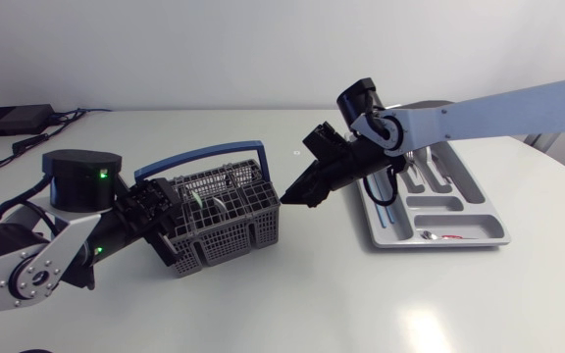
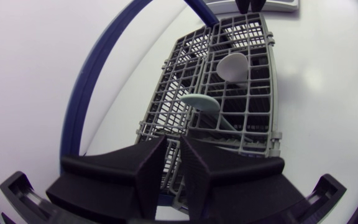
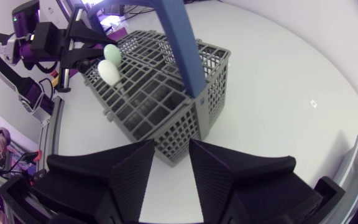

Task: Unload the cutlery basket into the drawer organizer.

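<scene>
Left end effector [image 2: 171, 168] is clamping the cutlery basket [image 1: 229, 226]; right end effector [image 3: 169, 168] is hovering empty, slightly parted. Two spoons [image 2: 232, 65] are awaiting unloading; drawer organizer [image 1: 488, 233] is holding some cutlery [image 1: 422, 175].

Grey cutlery basket [image 1: 226, 221], blue-handled, holds two spoons [image 2: 232, 65], apart from grey organizer [image 1: 449, 208]
</scene>
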